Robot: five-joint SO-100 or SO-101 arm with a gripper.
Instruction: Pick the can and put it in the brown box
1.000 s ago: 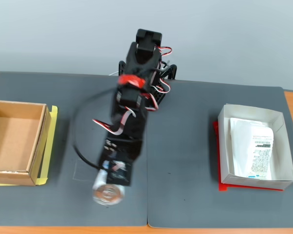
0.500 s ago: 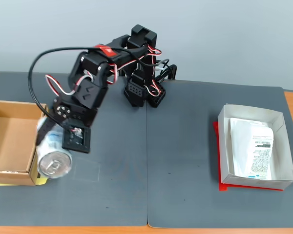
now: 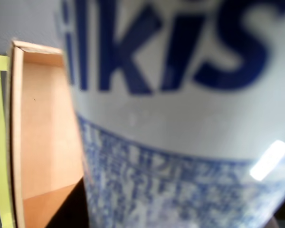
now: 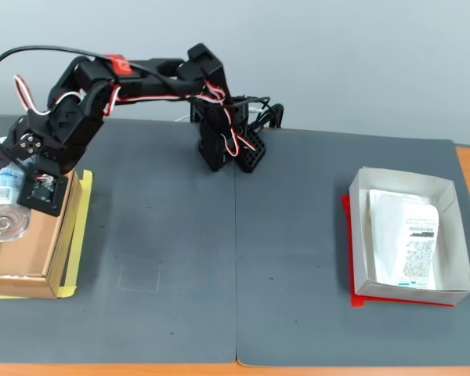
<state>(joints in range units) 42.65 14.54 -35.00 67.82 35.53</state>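
The can [image 3: 180,118] fills the wrist view, very close and blurred, with its blue "ilkis" lettering and blue speckled print. In the fixed view the can [image 4: 0,219] lies tilted at the far left, its silver end facing the camera, inside the outline of the brown box [image 4: 31,276]. My gripper [image 4: 6,184] reaches down over the box and is shut on the can; its fingertips are mostly hidden behind the can and the wrist. The brown box's inner floor and wall [image 3: 42,142] show to the left of the can in the wrist view. I cannot tell whether the can touches the box floor.
Yellow tape [image 4: 82,227] lies under the brown box. A white paper box [image 4: 446,188] with a printed packet [image 4: 407,239] sits on a red sheet [image 4: 348,235] at the right. The arm's base [image 4: 219,145] stands at the back on the dark grey mat.
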